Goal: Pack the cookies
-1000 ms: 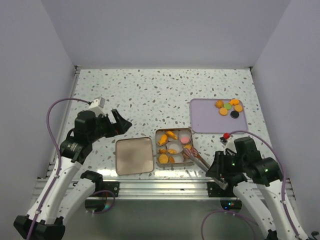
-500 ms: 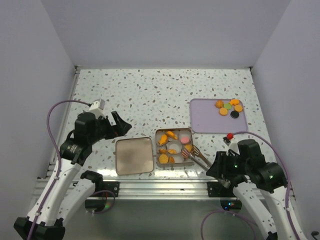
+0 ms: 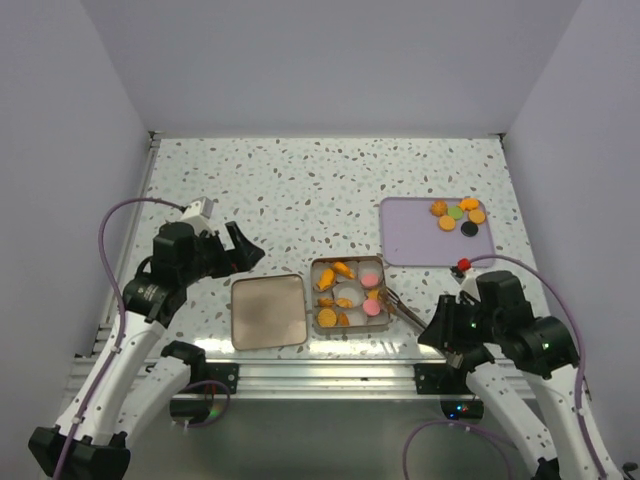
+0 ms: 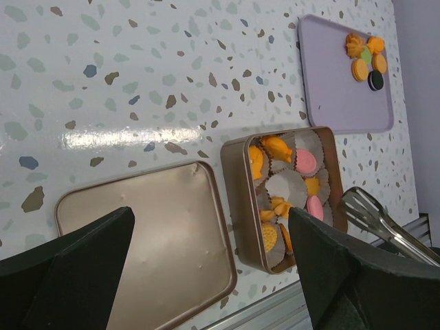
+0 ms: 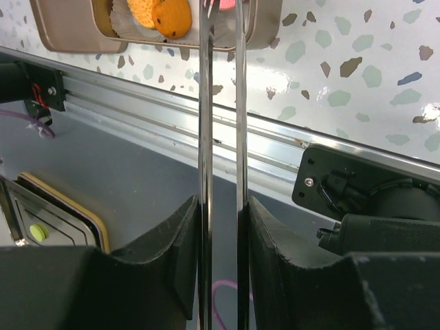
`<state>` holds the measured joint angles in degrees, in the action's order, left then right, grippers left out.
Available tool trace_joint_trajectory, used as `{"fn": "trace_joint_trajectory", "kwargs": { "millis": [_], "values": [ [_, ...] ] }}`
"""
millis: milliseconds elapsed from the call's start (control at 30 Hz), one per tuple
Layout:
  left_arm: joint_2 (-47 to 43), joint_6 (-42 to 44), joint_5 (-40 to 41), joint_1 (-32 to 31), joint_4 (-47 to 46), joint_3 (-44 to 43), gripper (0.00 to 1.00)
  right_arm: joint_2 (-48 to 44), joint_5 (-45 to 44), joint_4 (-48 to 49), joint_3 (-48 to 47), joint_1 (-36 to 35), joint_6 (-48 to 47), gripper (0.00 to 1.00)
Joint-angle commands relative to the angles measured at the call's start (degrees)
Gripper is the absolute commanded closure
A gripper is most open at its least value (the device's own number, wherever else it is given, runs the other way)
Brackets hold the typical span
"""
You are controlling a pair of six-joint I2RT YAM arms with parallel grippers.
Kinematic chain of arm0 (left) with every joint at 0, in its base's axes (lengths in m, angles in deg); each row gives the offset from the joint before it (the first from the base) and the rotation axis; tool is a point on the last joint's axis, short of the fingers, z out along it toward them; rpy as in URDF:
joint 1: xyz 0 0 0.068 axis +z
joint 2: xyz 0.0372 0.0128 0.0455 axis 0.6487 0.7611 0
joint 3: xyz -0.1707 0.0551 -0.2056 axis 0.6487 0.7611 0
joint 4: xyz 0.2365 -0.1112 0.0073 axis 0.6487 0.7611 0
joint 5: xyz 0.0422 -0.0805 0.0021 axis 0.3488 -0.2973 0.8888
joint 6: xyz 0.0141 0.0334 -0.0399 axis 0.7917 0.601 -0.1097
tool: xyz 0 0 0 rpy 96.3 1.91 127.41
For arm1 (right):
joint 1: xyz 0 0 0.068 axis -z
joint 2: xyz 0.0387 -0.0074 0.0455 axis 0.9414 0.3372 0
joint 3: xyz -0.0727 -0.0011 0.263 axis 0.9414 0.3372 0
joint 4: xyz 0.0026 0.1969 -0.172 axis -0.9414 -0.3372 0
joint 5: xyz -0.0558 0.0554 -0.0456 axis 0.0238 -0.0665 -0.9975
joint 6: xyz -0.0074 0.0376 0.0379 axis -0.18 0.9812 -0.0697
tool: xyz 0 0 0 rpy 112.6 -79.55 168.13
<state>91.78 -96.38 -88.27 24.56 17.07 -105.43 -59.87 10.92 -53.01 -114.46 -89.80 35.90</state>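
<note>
A gold tin holds paper cups with orange and pink cookies. More cookies lie on the purple tray. My right gripper is shut on metal tongs. The tong tips reach the tin's right rim near a pink cookie. In the right wrist view the gripper pinches both tong arms, and an orange cookie shows in the tin. My left gripper is open and empty, above the lid, and shows in its wrist view.
The gold lid lies flat to the left of the tin. The table's near edge with its metal rail runs just below both. The left wrist view also shows the tin, the tray and the tongs.
The right arm has moved only slightly, bringing the tong tips from over the tin to its right rim. A pink cookie now shows in the near right cup. The left arm barely moved.
</note>
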Motion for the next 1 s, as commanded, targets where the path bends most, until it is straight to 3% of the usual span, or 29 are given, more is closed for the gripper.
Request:
{"fn": "trace_joint_trajectory", "kwargs": {
  "millis": [0, 333, 533, 667, 967],
  "values": [
    [0.2, 1.0, -1.2, -0.1, -2.3, 0.1, 0.0, 5.2, -0.6, -6.2, -3.3, -0.1, -1.8, 0.66],
    [-1.1, 0.9, -0.3, -0.1, -1.2, 0.1, 0.0, 14.3, -0.9, 1.0, -8.3, -0.1, -3.1, 0.7],
    [-1.1, 0.6, -0.2, -0.1, -1.7, 0.1, 0.0, 21.3, -0.7, 13.7, -11.9, -0.1, 2.6, 0.75],
    [0.0, 0.5, -0.4, -0.1, -2.1, -1.0, 0.0, 33.3, 0.4, 25.4, -17.5, -0.1, 5.0, 0.76],
    [1.9, 0.4, -1.0, -0.1, -3.3, -2.0, 0.0, 60.5, -3.9, 36.9, -34.6, -0.1, 4.3, 0.76]
  ]
}}
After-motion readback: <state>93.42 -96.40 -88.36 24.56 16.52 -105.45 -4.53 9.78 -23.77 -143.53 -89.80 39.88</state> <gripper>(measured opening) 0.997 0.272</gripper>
